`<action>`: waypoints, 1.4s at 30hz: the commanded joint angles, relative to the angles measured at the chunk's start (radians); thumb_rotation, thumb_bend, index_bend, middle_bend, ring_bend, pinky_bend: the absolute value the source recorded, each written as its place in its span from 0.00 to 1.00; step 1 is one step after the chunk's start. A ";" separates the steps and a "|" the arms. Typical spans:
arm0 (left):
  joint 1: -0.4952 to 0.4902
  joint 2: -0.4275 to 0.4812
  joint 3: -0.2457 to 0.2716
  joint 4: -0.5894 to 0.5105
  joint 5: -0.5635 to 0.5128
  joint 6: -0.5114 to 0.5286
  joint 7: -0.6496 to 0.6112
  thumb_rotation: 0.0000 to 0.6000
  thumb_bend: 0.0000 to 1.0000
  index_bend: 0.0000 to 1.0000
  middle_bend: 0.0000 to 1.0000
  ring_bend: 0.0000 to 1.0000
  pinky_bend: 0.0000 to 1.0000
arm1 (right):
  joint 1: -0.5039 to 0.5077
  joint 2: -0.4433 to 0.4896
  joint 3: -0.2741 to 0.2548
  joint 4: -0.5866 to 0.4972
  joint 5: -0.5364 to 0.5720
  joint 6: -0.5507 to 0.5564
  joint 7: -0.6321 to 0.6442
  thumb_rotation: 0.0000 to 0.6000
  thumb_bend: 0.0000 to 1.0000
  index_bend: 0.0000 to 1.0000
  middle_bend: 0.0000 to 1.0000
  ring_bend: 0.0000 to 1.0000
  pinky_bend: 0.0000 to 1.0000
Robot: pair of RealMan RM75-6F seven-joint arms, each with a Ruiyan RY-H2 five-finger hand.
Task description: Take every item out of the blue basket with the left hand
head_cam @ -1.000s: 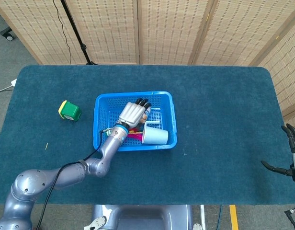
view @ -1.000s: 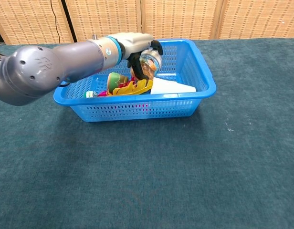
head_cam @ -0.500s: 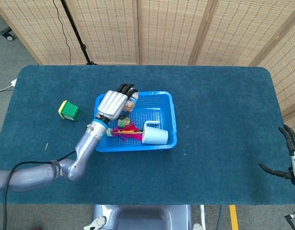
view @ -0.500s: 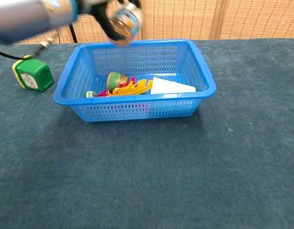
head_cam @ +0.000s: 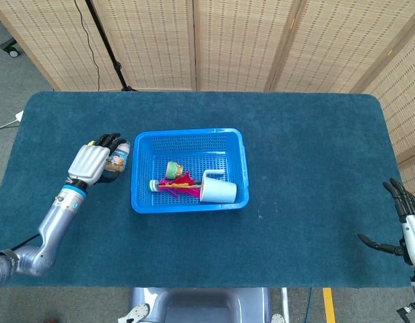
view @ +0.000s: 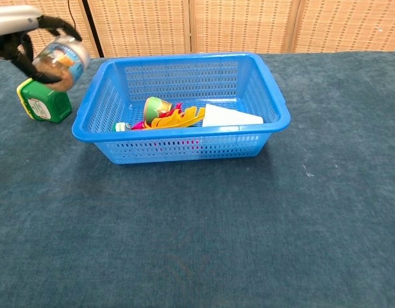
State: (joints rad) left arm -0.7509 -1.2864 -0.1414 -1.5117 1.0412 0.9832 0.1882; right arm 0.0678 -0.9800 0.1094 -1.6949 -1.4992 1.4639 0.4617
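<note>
My blue basket (head_cam: 238,161) holds a white cup (head_cam: 218,192) and toys; my left hand (head_cam: 93,161) fingers, gripping the jar (view: 59,61), have carried it out leftward; right hand (head_cam: 404,225) fingers spread.

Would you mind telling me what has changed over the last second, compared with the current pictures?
The left hand, holding the small jar throughout, lifted it out of the blue basket and carried it left; it now hangs over the table beside the green box. The white cup and colourful toys stayed in the basket, and the right hand stayed open at the table's right edge.
</note>
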 commanded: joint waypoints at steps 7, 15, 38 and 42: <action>0.078 -0.028 0.079 0.114 0.109 -0.004 -0.109 1.00 0.34 0.21 0.25 0.27 0.51 | -0.005 0.002 -0.012 -0.012 -0.023 0.017 -0.009 1.00 0.00 0.00 0.00 0.00 0.00; 0.071 -0.018 0.100 0.120 0.180 -0.076 -0.164 1.00 0.15 0.00 0.00 0.00 0.02 | -0.007 0.008 -0.014 -0.013 -0.023 0.025 0.001 1.00 0.00 0.00 0.00 0.00 0.00; -0.215 0.071 -0.096 -0.261 -0.116 -0.175 0.213 1.00 0.12 0.00 0.00 0.00 0.01 | 0.006 0.001 -0.007 0.004 0.008 0.004 0.007 1.00 0.00 0.00 0.00 0.00 0.00; -0.329 -0.026 -0.095 -0.219 -0.307 -0.191 0.336 1.00 0.12 0.00 0.00 0.00 0.01 | 0.009 0.000 0.000 0.012 0.027 -0.004 0.011 1.00 0.00 0.00 0.00 0.00 0.00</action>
State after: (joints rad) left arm -0.9562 -1.2206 -0.2127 -1.7522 0.9046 0.8345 0.3899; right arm 0.0764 -0.9799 0.1076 -1.6846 -1.4753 1.4614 0.4712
